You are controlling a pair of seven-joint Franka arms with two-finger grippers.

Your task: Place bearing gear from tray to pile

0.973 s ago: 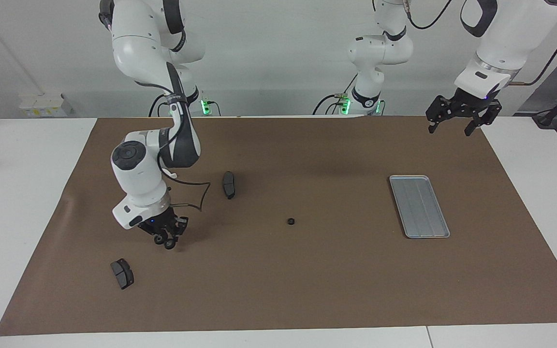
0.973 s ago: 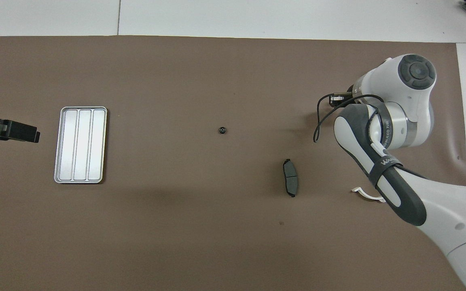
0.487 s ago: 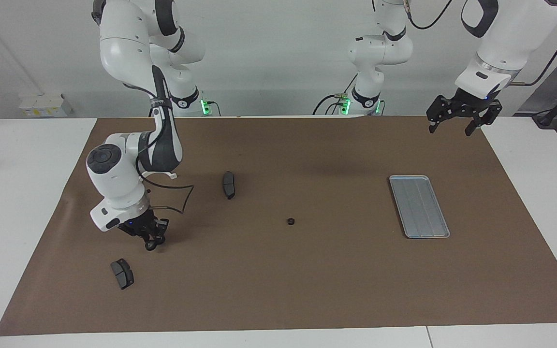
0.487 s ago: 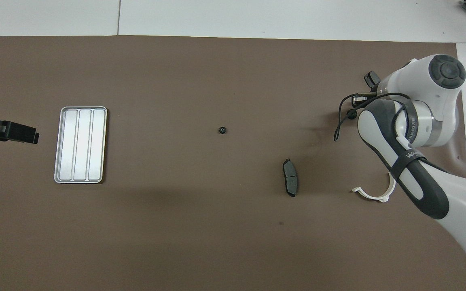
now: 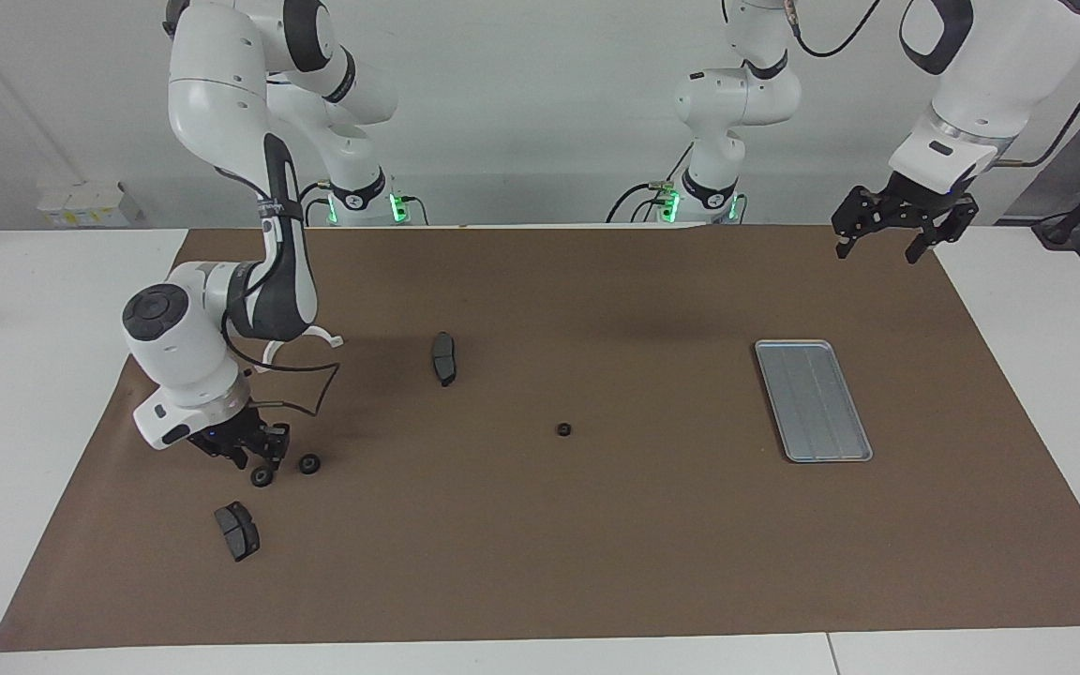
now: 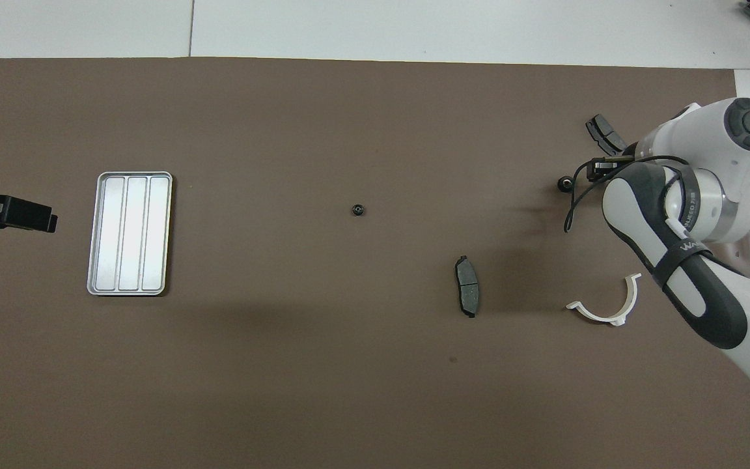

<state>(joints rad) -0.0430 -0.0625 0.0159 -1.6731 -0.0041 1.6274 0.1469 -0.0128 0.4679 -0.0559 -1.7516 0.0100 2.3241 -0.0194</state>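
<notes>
Low over the brown mat [image 5: 596,562], at the right arm's end of the tabletop: the right hand [image 5: 254,459]. It is about half open; impossible to tell whether opening, closing or still. Just beside it, lying on the mat and not held: the black gear [image 5: 310,463], also seen from above [image 6: 564,184]. At the tip of the hand, one more small round black shape, either part of the hand or a separate thing; cannot tell which. Close by, farther from the robots than the black gear: a dark brake pad [image 5: 237,531]. Nearer to the robots: a white curved clip [image 6: 603,312].

Near the middle of the mat: a small gear [image 5: 563,430], alone, and a second brake pad [image 5: 444,358], nearer to the robots.

Toward the left arm's end: the tray [image 5: 814,400], flat on the mat, well apart from both gears.

Waiting high over the mat's edge at that end: the left hand [image 5: 877,253], opened wide, holding nothing.
</notes>
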